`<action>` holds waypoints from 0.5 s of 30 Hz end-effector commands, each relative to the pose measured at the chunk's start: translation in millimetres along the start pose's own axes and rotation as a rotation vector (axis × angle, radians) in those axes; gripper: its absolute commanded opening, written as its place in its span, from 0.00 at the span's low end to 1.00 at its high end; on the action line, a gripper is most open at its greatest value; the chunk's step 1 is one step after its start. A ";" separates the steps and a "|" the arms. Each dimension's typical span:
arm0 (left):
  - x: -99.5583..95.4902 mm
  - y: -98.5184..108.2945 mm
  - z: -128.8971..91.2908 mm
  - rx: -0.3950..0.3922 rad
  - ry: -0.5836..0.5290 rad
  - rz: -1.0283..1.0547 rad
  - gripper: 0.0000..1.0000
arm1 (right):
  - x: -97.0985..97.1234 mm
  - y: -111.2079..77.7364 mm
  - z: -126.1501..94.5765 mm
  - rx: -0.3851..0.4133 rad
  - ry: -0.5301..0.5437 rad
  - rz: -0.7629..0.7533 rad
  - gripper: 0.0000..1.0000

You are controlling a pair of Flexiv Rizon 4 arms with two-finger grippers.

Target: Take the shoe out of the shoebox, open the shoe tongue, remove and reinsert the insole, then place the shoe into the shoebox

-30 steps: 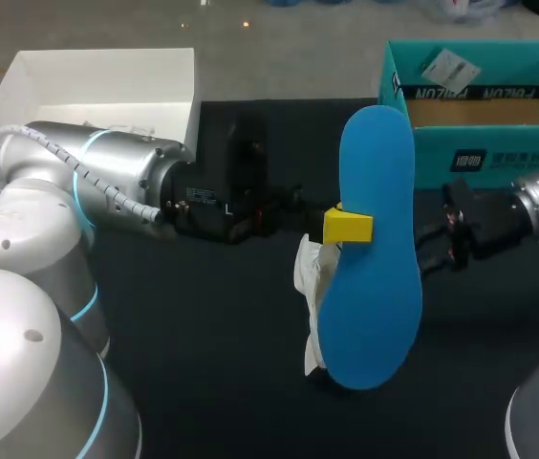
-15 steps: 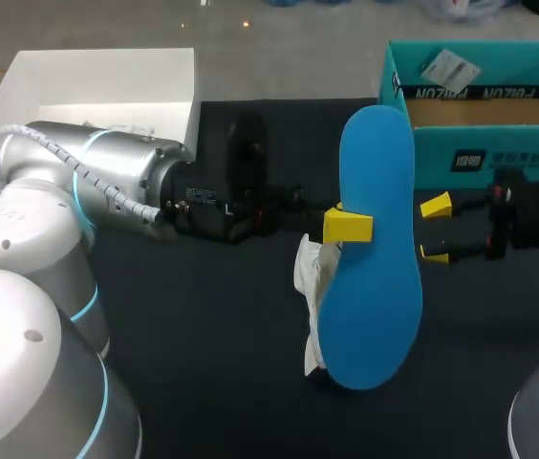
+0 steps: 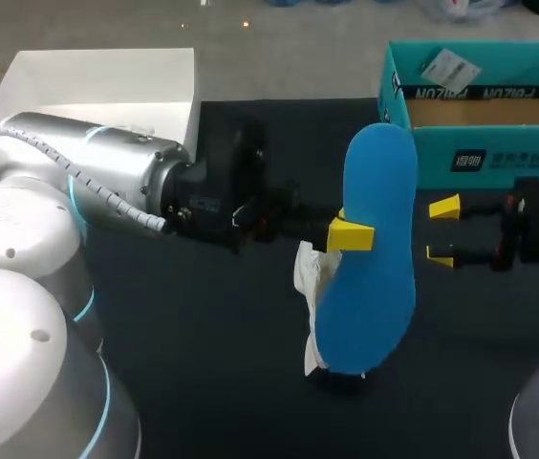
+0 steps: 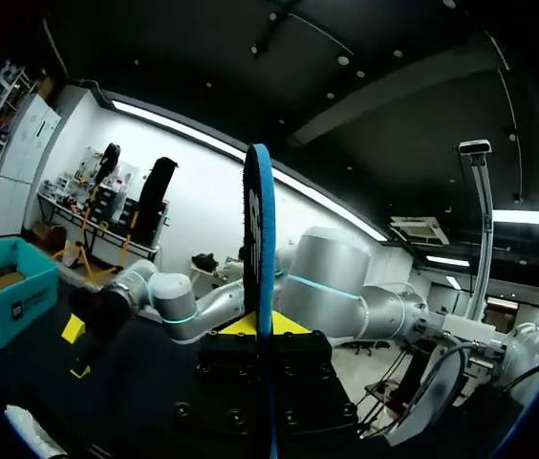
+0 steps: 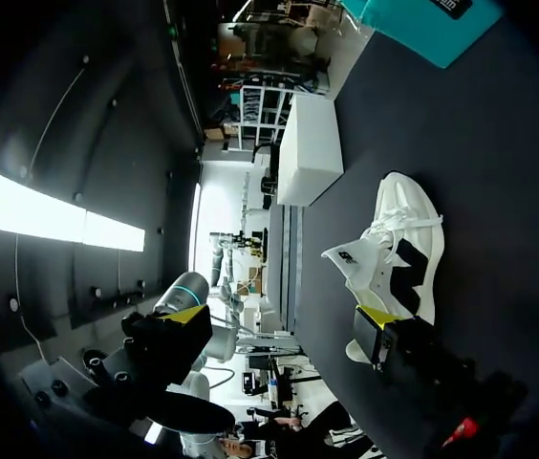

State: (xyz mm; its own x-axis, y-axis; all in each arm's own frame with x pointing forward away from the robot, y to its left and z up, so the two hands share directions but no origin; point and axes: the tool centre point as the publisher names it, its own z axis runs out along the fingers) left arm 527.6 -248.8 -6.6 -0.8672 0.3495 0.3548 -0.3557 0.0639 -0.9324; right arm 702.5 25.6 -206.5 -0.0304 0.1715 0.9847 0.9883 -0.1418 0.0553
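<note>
My left gripper [image 3: 351,232] is shut on the blue insole [image 3: 377,258] and holds it above the table, its length running away from me. In the left wrist view the insole [image 4: 259,268] stands edge-on between the fingers. Under it the white shoe [image 3: 311,287] lies on the black table; the right wrist view shows the shoe [image 5: 396,253] upright on its sole, ahead of one yellow fingertip [image 5: 375,318]. My right gripper [image 3: 444,231] stands open just right of the insole, not touching it. The teal shoebox [image 3: 480,143] is at the back right.
A white box lid [image 3: 97,91] stands at the back left, behind my left arm. The teal shoebox holds a brown liner and a paper tag [image 3: 448,67]. The black table [image 3: 212,363] shows bare in front of the shoe.
My right gripper has drawn back to the right, out from behind the insole, and stayed open. The left gripper has shifted slightly right and tilted the insole a little.
</note>
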 end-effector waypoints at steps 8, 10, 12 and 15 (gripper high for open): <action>-34.3 19.1 -44.0 -0.258 -0.472 0.819 0.00 | 0.8 -3.7 0.2 -0.033 -0.002 0.000 1.00; -34.3 19.1 -44.0 -0.258 -0.472 0.819 0.00 | 0.8 -3.7 0.2 -0.033 -0.002 0.000 1.00; -34.3 19.1 -44.0 -0.258 -0.472 0.819 0.00 | 0.8 -3.7 0.2 -0.033 -0.002 0.000 1.00; -34.3 19.1 -44.0 -0.258 -0.472 0.819 0.00 | 0.8 -3.7 0.2 -0.033 -0.002 0.000 1.00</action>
State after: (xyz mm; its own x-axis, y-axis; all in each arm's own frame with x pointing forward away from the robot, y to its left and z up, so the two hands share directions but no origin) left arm 574.6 -224.2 -42.0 -0.9819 0.1495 -0.1161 0.1367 0.1359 -0.9812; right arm 700.1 25.5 -206.1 -0.0305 0.1722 0.9846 0.9836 -0.1703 0.0602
